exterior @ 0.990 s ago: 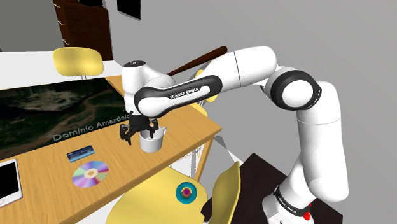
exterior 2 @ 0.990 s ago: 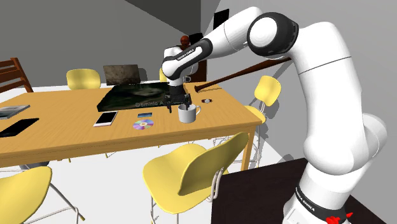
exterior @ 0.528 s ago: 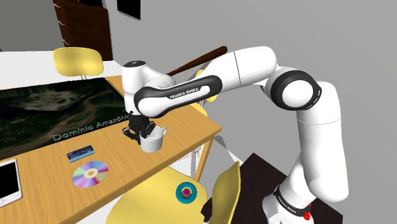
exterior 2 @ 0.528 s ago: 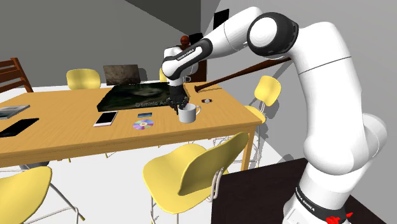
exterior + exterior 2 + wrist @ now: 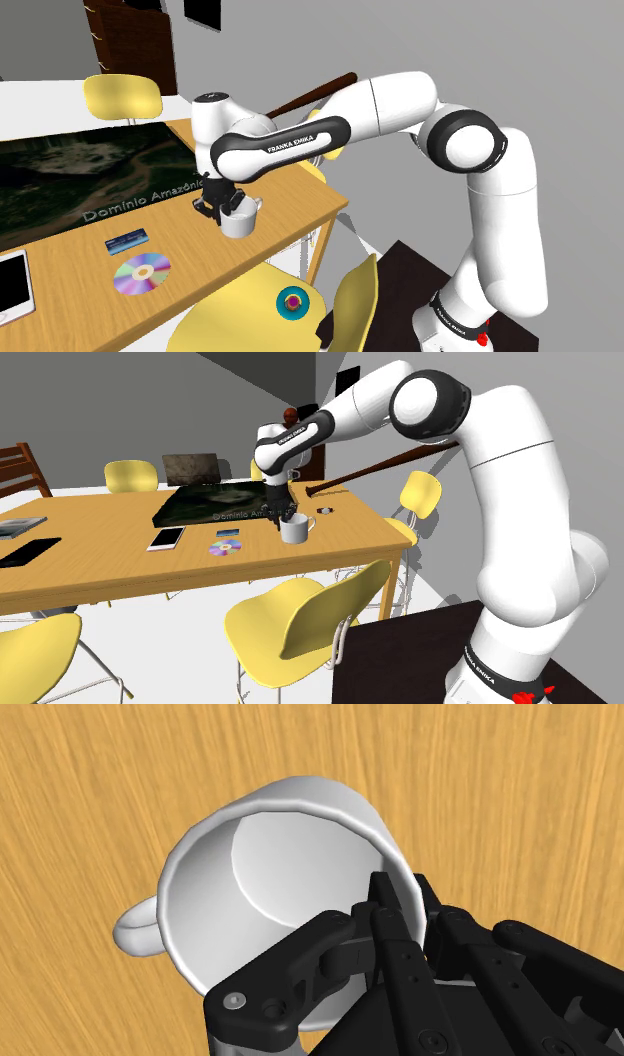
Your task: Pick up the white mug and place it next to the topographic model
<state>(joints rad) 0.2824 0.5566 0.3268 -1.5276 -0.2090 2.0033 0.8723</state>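
A white mug (image 5: 240, 224) stands upright on the wooden table (image 5: 290, 205), close to the corner nearest the stand. My black gripper (image 5: 222, 205) comes down from above and is shut on the mug's rim, on the side facing the topographic model (image 5: 80, 180), a dark slab with pale lettering. In the wrist view the mug (image 5: 270, 864) has its handle pointing away from the gripper (image 5: 400, 899). One finger is inside the cup and the other outside the wall. In the second exterior view the mug (image 5: 295, 531) sits just beside the model (image 5: 215, 502), under the gripper (image 5: 283, 518).
A shiny disc (image 5: 142, 273), a small blue card (image 5: 127, 240) and a white phone (image 5: 12, 283) lie on the table towards the shoulder view's left. Yellow chairs (image 5: 250, 320) ring the table; one seat carries a teal object (image 5: 293, 301). A brown stick (image 5: 310, 92) lies behind the arm.
A second ago the fingers stood open on either side of the mug's rim; they have since shut on it. The mug has barely moved since.
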